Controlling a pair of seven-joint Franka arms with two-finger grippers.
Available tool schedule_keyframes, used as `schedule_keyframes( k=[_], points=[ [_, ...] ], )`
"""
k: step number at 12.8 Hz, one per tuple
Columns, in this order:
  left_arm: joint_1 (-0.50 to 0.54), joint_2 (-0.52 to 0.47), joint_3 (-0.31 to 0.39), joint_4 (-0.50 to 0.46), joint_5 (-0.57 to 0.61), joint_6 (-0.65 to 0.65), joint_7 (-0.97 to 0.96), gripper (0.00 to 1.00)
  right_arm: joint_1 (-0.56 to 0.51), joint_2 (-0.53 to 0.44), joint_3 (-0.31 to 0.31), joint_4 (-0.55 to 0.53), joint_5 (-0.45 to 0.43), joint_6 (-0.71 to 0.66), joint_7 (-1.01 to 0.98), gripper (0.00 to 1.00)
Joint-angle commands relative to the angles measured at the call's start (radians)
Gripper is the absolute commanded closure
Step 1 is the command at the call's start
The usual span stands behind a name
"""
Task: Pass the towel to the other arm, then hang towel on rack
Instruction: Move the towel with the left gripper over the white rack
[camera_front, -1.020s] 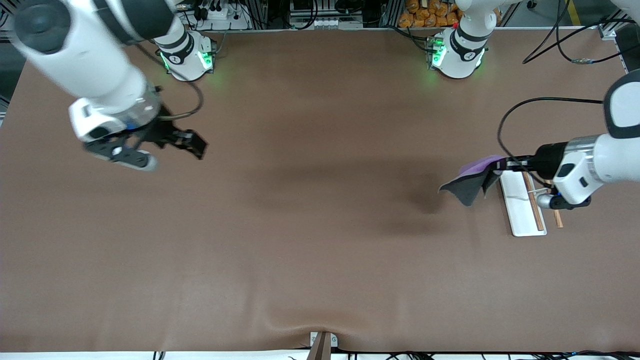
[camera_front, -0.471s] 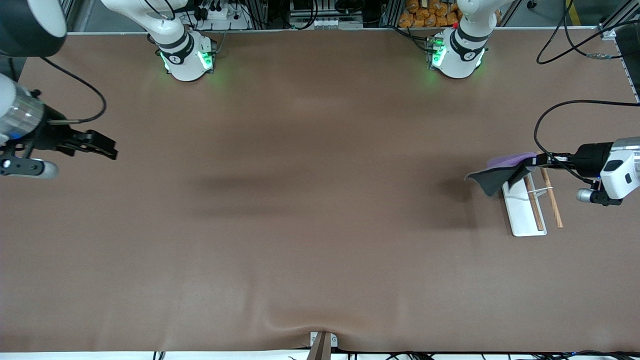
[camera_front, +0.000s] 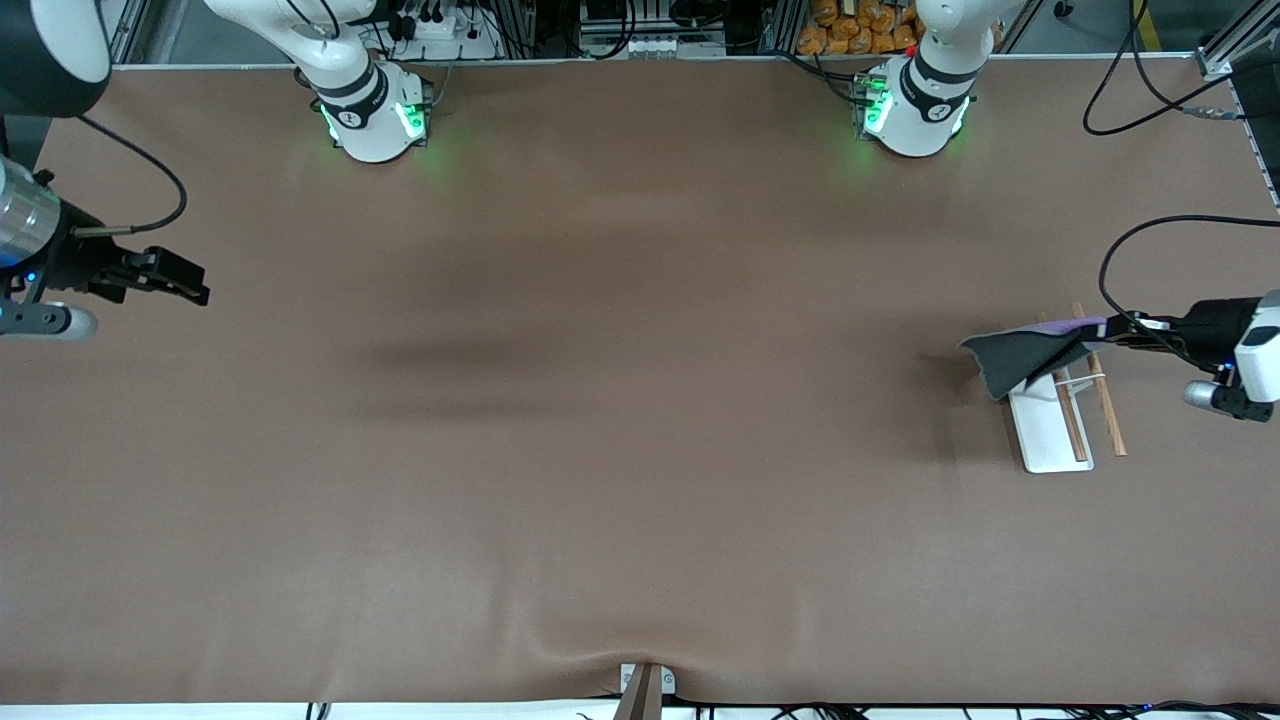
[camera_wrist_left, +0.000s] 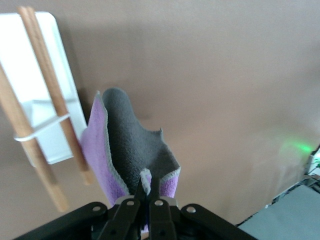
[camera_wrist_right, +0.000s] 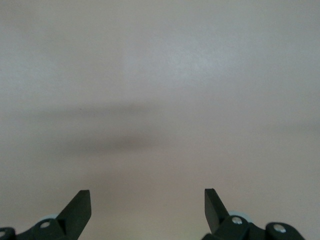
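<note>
My left gripper (camera_front: 1105, 327) is shut on a corner of the towel (camera_front: 1020, 357), purple on one face and dark grey on the other. It holds the towel in the air over the end of the rack (camera_front: 1050, 430) that is farther from the front camera. The towel drapes toward the table's middle. The left wrist view shows the towel (camera_wrist_left: 132, 150) pinched in my left gripper (camera_wrist_left: 146, 189), with the rack's white base (camera_wrist_left: 45, 95) and two brown rods (camera_wrist_left: 55, 95) beside it. My right gripper (camera_front: 185, 282) is open and empty, waiting over the right arm's end of the table; it also shows in the right wrist view (camera_wrist_right: 147, 199).
The brown table mat (camera_front: 620, 400) spreads between the two arms. The arm bases (camera_front: 375, 115) stand along the table edge farthest from the front camera. A black cable (camera_front: 1115, 270) loops above the left gripper.
My left gripper has carried the towel toward the left arm's end of the table, over the rack. My right arm has drawn back toward the table edge at its own end.
</note>
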Motion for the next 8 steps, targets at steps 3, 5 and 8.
schedule_keyframes(
  k=[3,5,8],
  points=[
    [0.032,0.064,-0.012,0.102,0.06,-0.009,0.114,1.0,-0.052,-0.064,0.019,-0.03,-0.016,0.02,-0.004,0.0],
    [0.033,0.102,-0.012,0.155,0.068,-0.009,0.148,1.0,-0.052,-0.05,0.019,-0.001,-0.016,0.02,-0.001,0.0],
    [0.041,0.125,-0.012,0.186,0.068,-0.009,0.159,1.0,-0.058,-0.043,0.019,0.031,-0.009,0.026,-0.004,0.0]
  ],
)
